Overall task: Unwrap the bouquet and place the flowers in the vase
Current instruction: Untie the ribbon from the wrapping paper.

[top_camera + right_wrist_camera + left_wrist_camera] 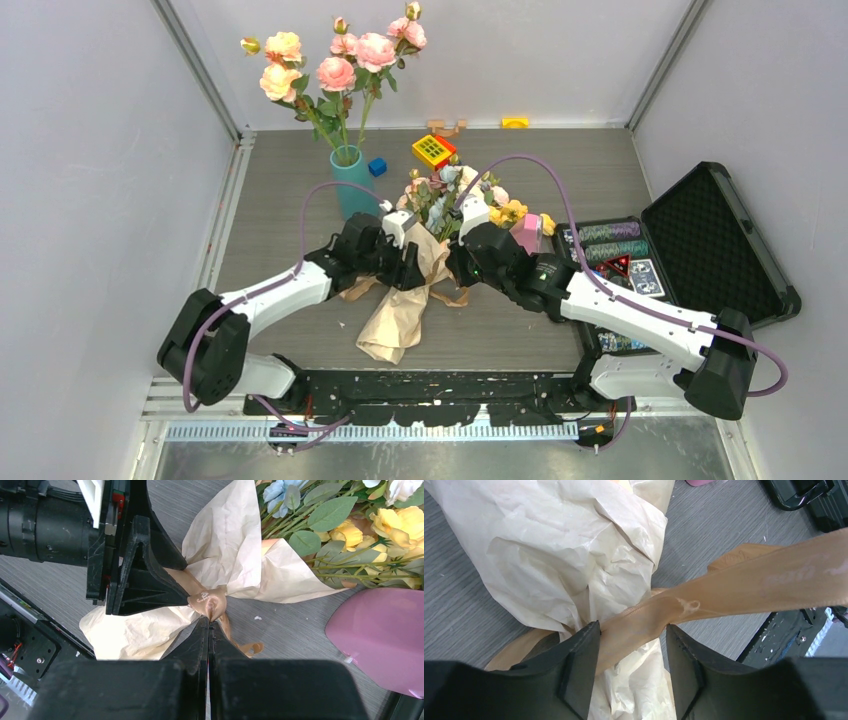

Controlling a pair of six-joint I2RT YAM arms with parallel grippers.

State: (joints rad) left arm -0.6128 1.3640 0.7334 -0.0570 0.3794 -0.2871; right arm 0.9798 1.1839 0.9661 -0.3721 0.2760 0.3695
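Bouquet [432, 250] lies flat on the surface [520, 330], and both tools are over its waist.

On the near side of the tools, toward the arm bases, the loose tail of the kraft paper [574, 555] spreads out, very crinkled. At the waist the tan ribbon [734, 587] is tied around this paper.

The left tool [631, 630] has its jaws apart, and a band of the ribbon passes between them. I cannot say that it is squeezed. The right tool [209, 622] has its jaws pressed together, and their tips seem to pinch a bunched-up part of the ribbon, held up away from the waist. The two tools are several centimetres apart, with the ribbon stretched between them.

Beyond the tools the flowers [350, 530] come out of the open end of the paper, yellow, white and pale blue, with green leaves. Beside the blooms, to the right of the right tool, lies a pink box [385, 635], and further right stands an open black case [720, 240]. Farther away, behind the left tool, the vase [350, 185] stands upright, and tall roses [350, 55] are in it.

In my judgement the task is only at its beginning. The ribbon is not yet untied, the paper is wrapped around the stems, and no small flower is in the vase. What is left is to loosen the knot, open the paper, take the stems out and carry them to the vase.
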